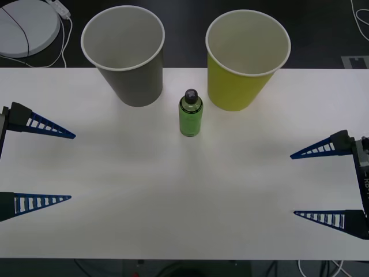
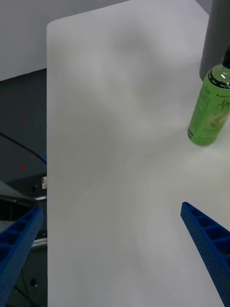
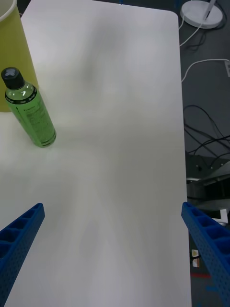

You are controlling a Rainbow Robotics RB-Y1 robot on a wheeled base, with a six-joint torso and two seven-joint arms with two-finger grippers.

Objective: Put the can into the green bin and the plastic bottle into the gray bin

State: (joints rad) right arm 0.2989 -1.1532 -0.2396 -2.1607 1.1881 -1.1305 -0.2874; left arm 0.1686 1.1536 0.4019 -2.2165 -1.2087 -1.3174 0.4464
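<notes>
The plastic bottle [image 1: 191, 113] [image 2: 210, 110] [image 3: 28, 109] stands upright on the white table [image 1: 173, 196], between and just in front of the two bins. It is bright green with a dark cap. The gray bin [image 1: 125, 53] [image 2: 216, 41] stands at the back, left of the bottle. The green bin [image 1: 245, 59] [image 3: 14, 62] stands at the back, right of it. No can is in view. My left gripper [image 1: 69, 167] [image 3: 112, 216] is open at the table's left edge. My right gripper [image 1: 293, 184] [image 2: 110, 216] is open at the right edge. Both are empty and far from the bottle.
A round white lamp base [image 1: 26, 26] with a cable lies on the floor behind the table's far left corner. More cables [image 3: 201, 124] run over the floor beside the table. The table's near half is bare.
</notes>
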